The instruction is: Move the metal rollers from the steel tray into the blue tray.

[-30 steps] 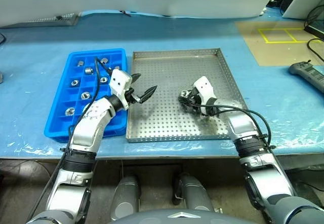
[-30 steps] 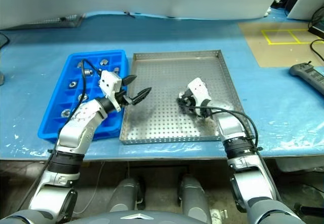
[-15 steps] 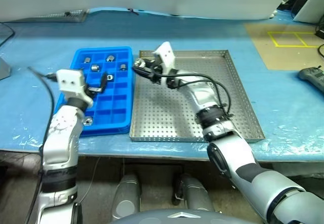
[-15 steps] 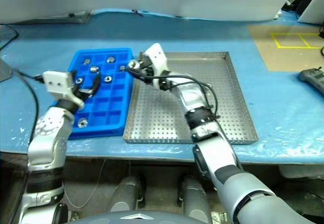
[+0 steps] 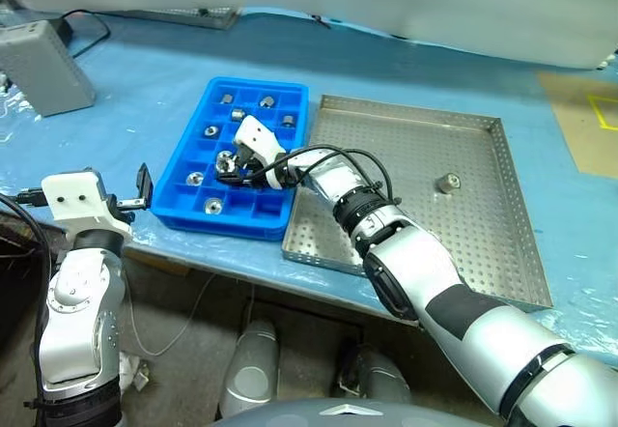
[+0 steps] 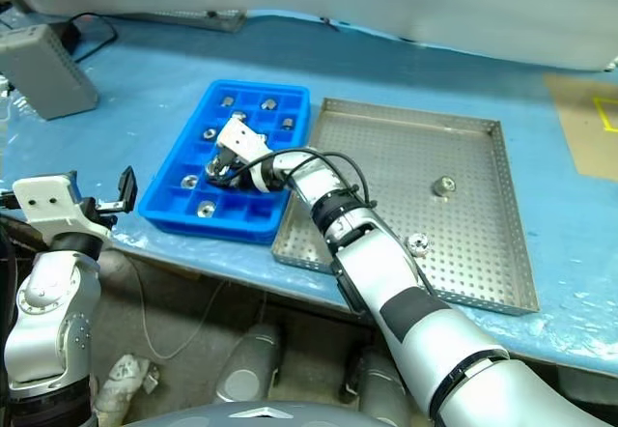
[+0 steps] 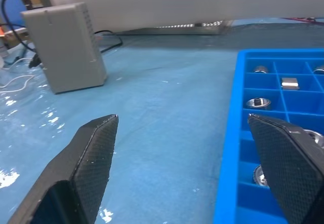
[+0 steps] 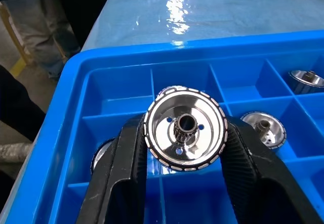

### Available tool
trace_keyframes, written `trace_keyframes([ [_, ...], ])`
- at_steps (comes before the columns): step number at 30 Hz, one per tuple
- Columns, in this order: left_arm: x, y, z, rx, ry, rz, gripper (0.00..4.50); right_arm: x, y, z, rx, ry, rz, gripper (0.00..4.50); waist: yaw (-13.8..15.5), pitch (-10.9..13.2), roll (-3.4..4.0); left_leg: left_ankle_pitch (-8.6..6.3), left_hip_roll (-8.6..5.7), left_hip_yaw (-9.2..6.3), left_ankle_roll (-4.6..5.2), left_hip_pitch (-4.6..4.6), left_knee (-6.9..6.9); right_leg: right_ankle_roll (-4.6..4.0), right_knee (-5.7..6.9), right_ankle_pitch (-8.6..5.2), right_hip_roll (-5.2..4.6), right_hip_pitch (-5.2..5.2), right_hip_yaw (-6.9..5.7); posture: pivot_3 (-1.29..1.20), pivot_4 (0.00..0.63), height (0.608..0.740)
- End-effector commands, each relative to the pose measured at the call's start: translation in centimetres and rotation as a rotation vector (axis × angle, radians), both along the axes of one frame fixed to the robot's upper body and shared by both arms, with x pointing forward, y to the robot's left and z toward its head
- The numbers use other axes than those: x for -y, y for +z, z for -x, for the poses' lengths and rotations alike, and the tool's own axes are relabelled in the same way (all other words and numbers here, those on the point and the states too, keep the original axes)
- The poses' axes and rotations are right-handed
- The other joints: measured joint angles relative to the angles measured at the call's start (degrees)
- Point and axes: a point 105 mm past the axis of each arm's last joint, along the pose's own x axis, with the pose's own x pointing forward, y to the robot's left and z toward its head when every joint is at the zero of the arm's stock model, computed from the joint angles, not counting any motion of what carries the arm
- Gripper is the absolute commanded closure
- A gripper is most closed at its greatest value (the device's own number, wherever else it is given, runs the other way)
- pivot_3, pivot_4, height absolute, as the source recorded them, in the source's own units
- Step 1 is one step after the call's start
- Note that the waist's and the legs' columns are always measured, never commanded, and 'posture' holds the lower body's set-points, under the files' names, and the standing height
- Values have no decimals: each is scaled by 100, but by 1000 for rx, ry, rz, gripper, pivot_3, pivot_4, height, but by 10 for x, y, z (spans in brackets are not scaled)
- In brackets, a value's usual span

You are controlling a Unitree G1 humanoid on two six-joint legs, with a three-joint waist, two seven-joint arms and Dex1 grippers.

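Observation:
The blue tray (image 5: pixel 189 153) lies left of the steel tray (image 5: pixel 386 137). My right gripper (image 5: pixel 225 163) reaches across over the blue tray's middle compartments and is shut on a metal roller (image 8: pixel 185 128), a shiny disc with a dark central hole held between both fingers. Several rollers sit in the blue tray's compartments, such as one (image 5: pixel 267 102) in the far row. Two rollers (image 6: pixel 442 186) (image 6: pixel 417 244) remain on the steel tray's perforated floor. My left gripper (image 5: pixel 145 187) hangs open just left of the blue tray's near corner, with nothing between its fingers (image 7: pixel 93 153).
A grey box (image 5: pixel 43 65) with a cable stands on the blue table cover at the far left. The table's front edge runs close under both trays. Yellow tape (image 5: pixel 603 108) shows at the far right.
The camera has swung left. My right gripper carried the roller from the steel tray's floor to above the blue tray. My left gripper drew back off the trays to the blue tray's left.

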Motion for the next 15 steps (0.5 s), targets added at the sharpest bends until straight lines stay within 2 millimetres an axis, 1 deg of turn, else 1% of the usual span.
trace_keyframes([
  [1, 7, 15, -3, 48, -32, -19, 195, 2, 16, -6, 67, -17, -22, 1529, 67, 4, 6, 3, 1, 0, -5, 0, -4, 0, 1, 0, 0, 0, 0, 598, 150, 740],
  [3, 10, 15, -9, 44, -53, -15, 195, 8, 16, -10, 81, -37, -27, 899, 96, 6, 11, 9, 3, 5, -14, 2, -11, 0, 1, 0, 0, 0, 0, 558, 150, 740],
  [7, 21, 15, -22, 43, -107, -3, 195, 24, 21, -20, 81, -99, -77, 899, 100, 8, 15, 17, 5, 11, -27, 3, -16, 0, 3, 0, 1, -2, 0, 508, 150, 740],
  [9, 31, 16, -31, 50, -153, 10, 195, 36, 28, -23, 67, -107, -127, 899, 79, 8, 15, 18, 6, 15, -29, 2, -16, 1, 2, 0, 2, -3, 0, 441, 150, 740],
  [11, 45, 17, -42, 53, -218, 13, 195, 54, 35, -29, 72, -140, -165, 899, 51, 8, 15, 21, 9, 22, -31, 0, -16, 1, 1, 0, 2, -5, 0, 380, 150, 740],
  [13, 59, 17, -53, 53, -285, 19, 195, 78, 38, -33, 82, -179, -175, 899, -8, 7, 14, 39, 9, 26, -45, -3, -15, 3, 2, 1, 2, -5, 0, 318, 150, 740],
  [15, 74, 18, -64, 58, -358, 29, 195, 102, 41, -32, 102, -199, -176, 899, -70, 7, 13, 45, 9, 30, -41, -4, -15, 4, 2, 2, 2, -6, 1, 255, 150, 740],
])
